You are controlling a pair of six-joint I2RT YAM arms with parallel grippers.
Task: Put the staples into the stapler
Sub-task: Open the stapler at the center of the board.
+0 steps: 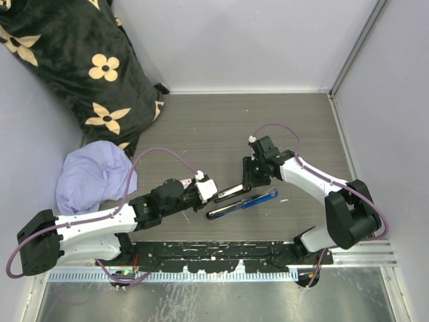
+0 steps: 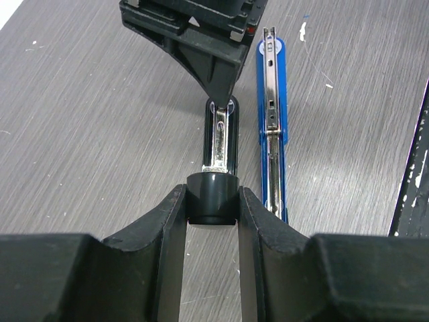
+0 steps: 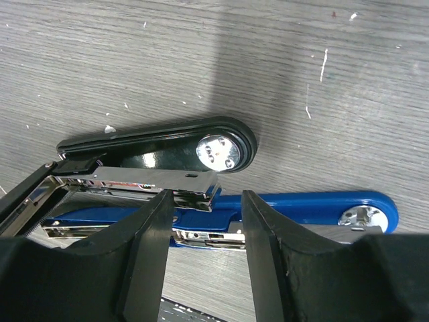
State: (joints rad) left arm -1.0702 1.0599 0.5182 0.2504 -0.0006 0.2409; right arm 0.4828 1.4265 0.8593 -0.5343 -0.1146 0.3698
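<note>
While the left gripper [image 2: 212, 201] pinches the rounded black end of the black stapler [image 3: 157, 146] between its two fingers [image 2: 173, 231], narrowed to just that end's width, the right gripper [image 3: 201, 201] hangs over the same stapler. Its two fingers [image 3: 144, 255] stand apart with nothing spanning the gap. Two staplers lie on the grey wood-grain table [image 1: 221, 121], side by side and nearly parallel: the black one farther from the arm bases, and a blue stapler [image 3: 301, 204] just beside it on the near side. Both are opened out, each showing one round metal anvil plate at its tip (two plates in all, one on black, one on blue). The black stapler's bright metal magazine [image 3: 151, 178] shows above its base, and its free end reaches into the gap beside one of the right gripper's fingers; whether it touches that finger I cannot tell. In the left wrist view a fingertip of the right gripper comes down at the far tip of the black stapler's base. Both staplers sit between the two grippers, toward the near edge of the table. Off to the left rest one lavender cloth [image 1: 90, 178] and, beyond it in the far left corner, one black cushion [image 1: 67, 60] patterned with cream flowers.
</note>
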